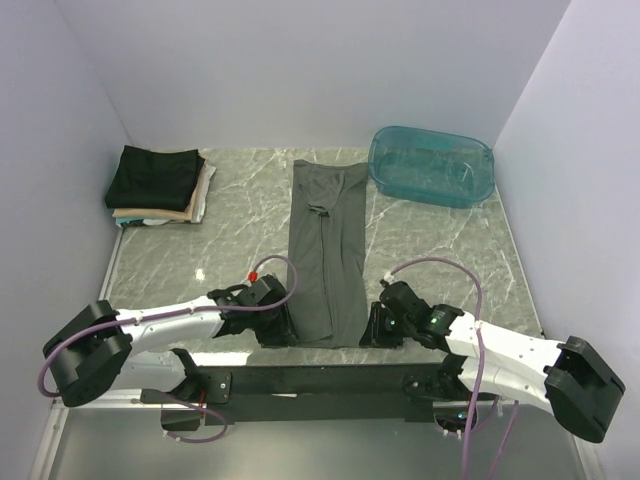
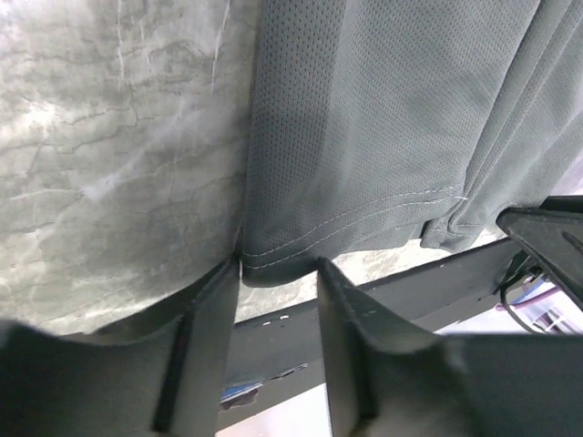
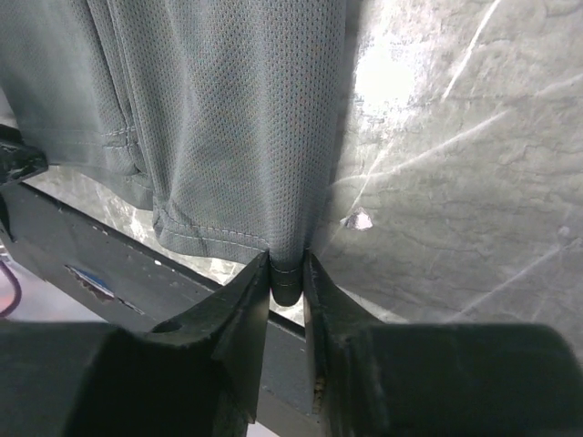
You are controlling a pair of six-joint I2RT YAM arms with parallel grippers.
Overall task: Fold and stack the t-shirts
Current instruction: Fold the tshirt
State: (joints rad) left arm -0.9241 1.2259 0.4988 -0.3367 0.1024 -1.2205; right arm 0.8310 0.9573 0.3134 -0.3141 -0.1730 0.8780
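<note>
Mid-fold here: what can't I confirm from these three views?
1. Top view: both sets of jaws show at the grey t-shirt's near corners; how firmly they grip doesn't.
2. Top view: folded stack's layers too small to count; wrist views miss it.
3. Left wrist view: left gripper straddles the hem corner; the fold hides its layer count.

I see the grey t-shirt [image 1: 327, 255] folded lengthwise into a long narrow strip, lying flat mid-table with its hem at the near edge. At far left sits a stack of folded t-shirts [image 1: 160, 195], with the black one [image 1: 153, 174] on top.

charcoal-grey t-shirt [image 1: 328, 255], teal tub [image 1: 430, 196], grey marbled table [image 1: 240, 230]
</note>
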